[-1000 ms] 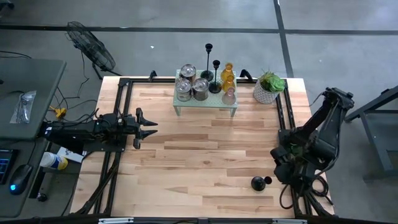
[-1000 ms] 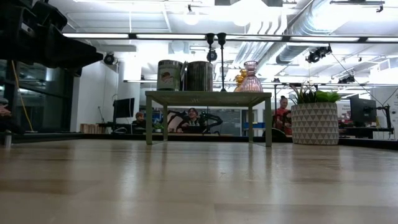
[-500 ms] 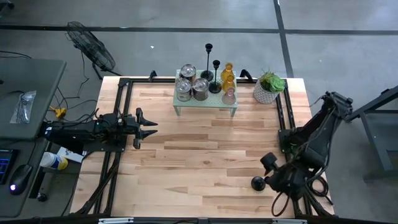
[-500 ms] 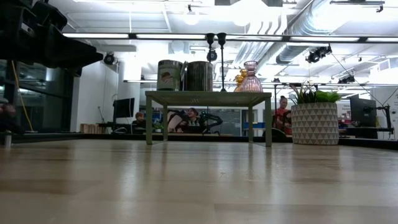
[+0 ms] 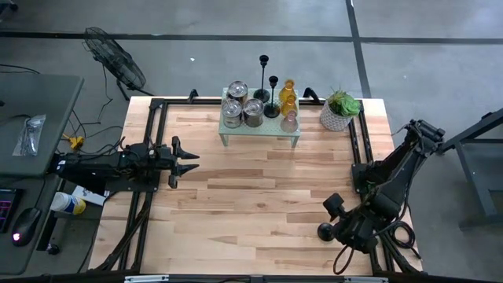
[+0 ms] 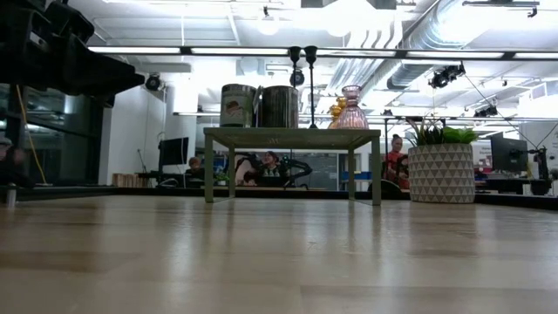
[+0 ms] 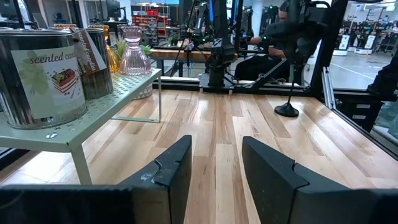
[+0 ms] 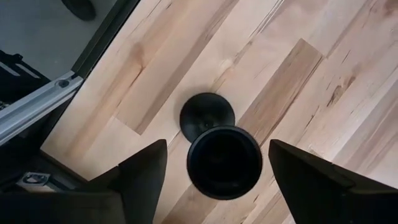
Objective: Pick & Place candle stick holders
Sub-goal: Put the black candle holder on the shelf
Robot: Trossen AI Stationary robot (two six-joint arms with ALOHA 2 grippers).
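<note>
Straddling black candlestick, right tool wide open.

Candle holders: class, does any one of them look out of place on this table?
Yes. One black holder stands alone near the table's front right corner, under the open right gripper, while the others sit grouped on the green rack at the back.

Bright, even ceiling strip lights wash my pale wooden table; shadows are soft, my near fingers blurred.
</note>
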